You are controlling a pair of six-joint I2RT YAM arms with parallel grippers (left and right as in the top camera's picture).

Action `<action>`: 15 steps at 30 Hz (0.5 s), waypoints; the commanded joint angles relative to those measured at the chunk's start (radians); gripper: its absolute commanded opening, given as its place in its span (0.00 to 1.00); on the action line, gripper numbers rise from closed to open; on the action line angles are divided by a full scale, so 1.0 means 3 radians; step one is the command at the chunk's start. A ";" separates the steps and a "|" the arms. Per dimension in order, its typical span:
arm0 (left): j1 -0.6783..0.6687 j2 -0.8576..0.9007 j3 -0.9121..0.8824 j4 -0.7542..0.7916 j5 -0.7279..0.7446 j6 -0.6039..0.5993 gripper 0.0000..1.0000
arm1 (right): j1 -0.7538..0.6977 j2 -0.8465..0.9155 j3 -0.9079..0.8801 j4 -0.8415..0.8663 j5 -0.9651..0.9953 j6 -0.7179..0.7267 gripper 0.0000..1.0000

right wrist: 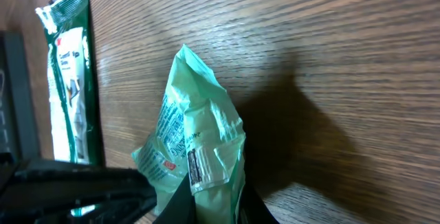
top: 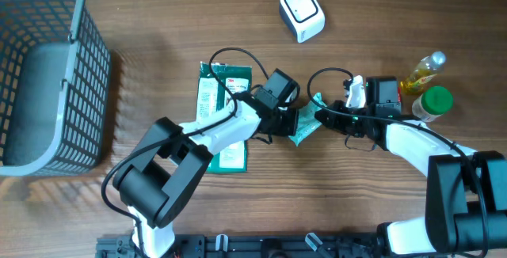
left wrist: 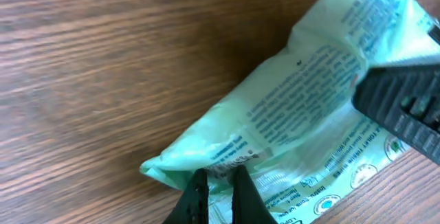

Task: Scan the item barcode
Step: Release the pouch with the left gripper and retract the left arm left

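**Two grippers hold one green packet**

The left gripper is pressed together on the bottom edge of a light green packet. Its two dark fingers pinch the thin sealed edge, with almost no gap between them. The packet is crinkled and bent up from the table, with small print all over it.

The right gripper is at the other end of the same packet. Its fingers sit tight on both sides of the packet, so it looks to be pinching it too. Its tips are right at the edge of the wrist view, so I am not fully sure. A small white label with dark print shows on the packet just above those fingers.

The packet is in the middle of the wooden table, between the two grippers. A long dark green pack lies flat just beside it, partly under the left arm.

The white scanner stands near the far edge, well apart from the packet. A grey basket fills the left side. A yellow bottle and a green-lidded jar stand together on the right, near the right arm.
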 commanded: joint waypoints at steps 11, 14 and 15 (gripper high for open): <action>0.0492 -0.0421 -0.0079 -0.0104 -0.0390 0.0069 0.04 | 0.0020 0.0001 -0.0038 0.0005 -0.0151 -0.0192 0.04; 0.0613 -0.0593 -0.0079 -0.0168 -0.0454 0.0083 0.04 | 0.0020 0.0001 -0.0038 0.0005 -0.0150 -0.0193 0.04; 0.0660 -0.0645 -0.0079 -0.0191 -0.0492 0.0083 0.04 | 0.0020 0.0001 -0.0038 0.0005 -0.0151 -0.0192 0.04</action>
